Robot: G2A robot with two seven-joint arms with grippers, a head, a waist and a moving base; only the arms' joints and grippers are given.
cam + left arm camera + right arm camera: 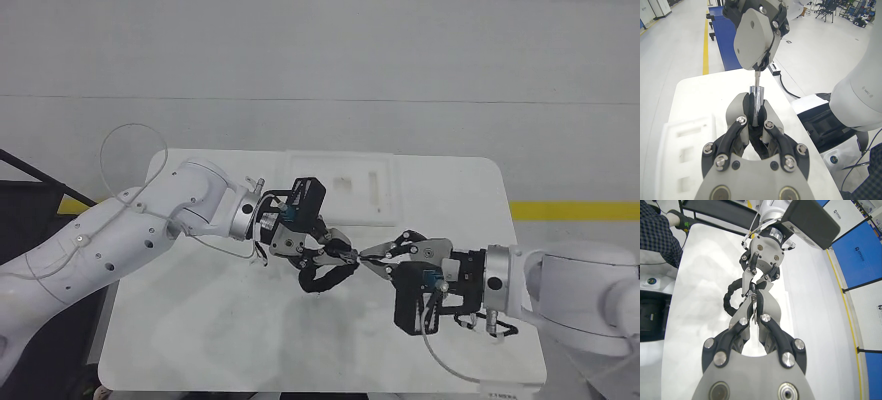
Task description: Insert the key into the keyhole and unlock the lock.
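Left gripper (755,103) jaws clamped on lock (758,100) above bench (696,91); right gripper (754,299) jaws clamped on key (757,78), blade at keyhole (756,87). Key likely light, stiff; hold by bow. Chrome lock likely slippery.

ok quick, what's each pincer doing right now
left pincer: shut on the lock
right pincer: shut on the key

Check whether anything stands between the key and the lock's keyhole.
Nothing visible does. The right tool holds the key straight in line with the lock, whose chrome cylinder the left tool grips. The blade reaches the cylinder's end face with only open air around it. How deep it sits cannot be told.
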